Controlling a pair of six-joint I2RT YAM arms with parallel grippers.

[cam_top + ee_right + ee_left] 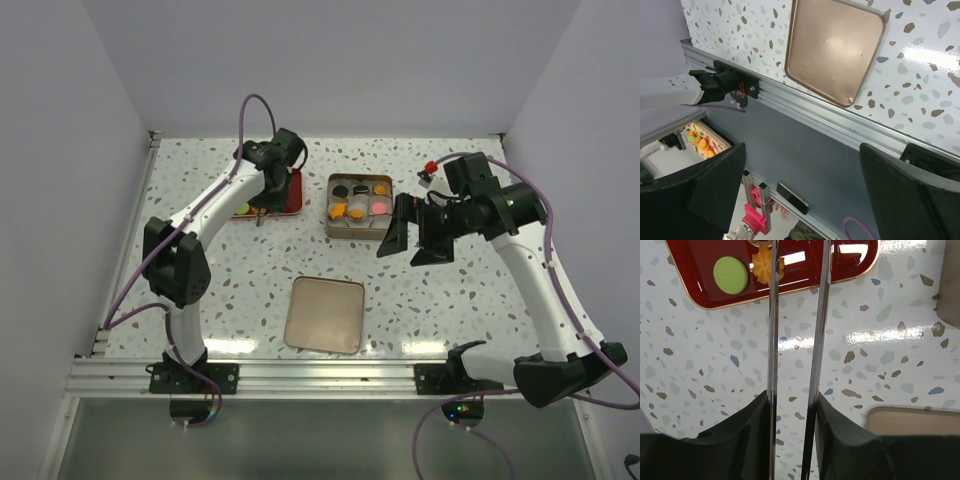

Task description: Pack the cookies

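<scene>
Left end effector [799, 260], thin blades parted, hangs over a glossy red tray [840, 267] holding a round green cookie [730, 275]. Right end effector [415, 238] gapes wide at 3 o'clock from the cookie-filled rectangular metal tin [331, 205].

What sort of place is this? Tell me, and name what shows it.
Probably a robotics lab test cell: left arm and right arm bolted to an aluminium rail, plain white walls boxing in a speckled table, and staged props, a red tray and a tin of cookies.
</scene>
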